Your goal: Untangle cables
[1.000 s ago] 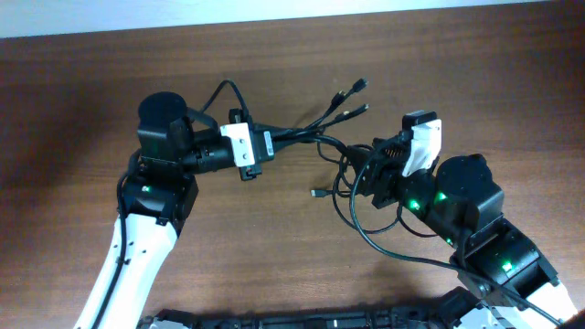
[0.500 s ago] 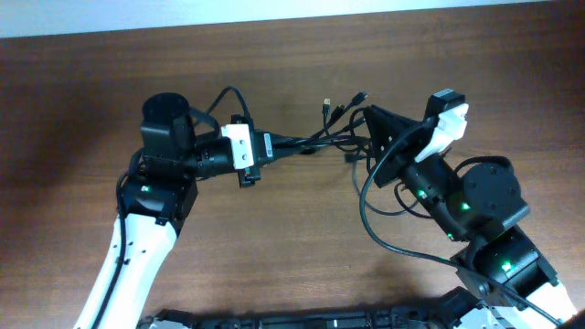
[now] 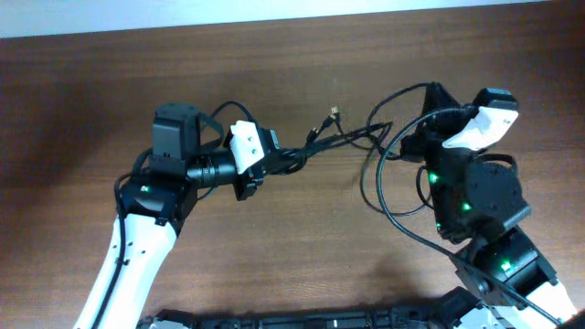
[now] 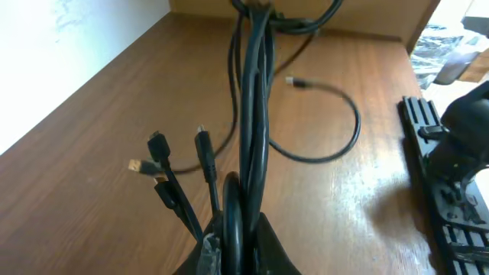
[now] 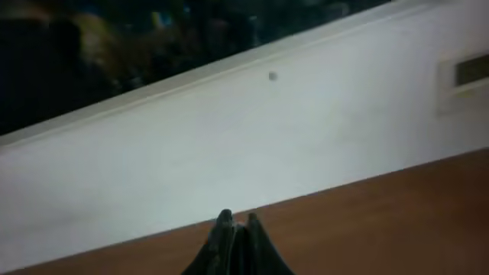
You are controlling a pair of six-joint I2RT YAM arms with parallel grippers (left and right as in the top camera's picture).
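While the left hand clenches them, cables stretch left-to-right.

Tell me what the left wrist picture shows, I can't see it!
The left pincer, at the bottom edge, grips a bundle of black cables stretching straight up the picture. Loose plugs stick out beside it, above a wooden table.

Left jaws clamped, right jaws pinched together
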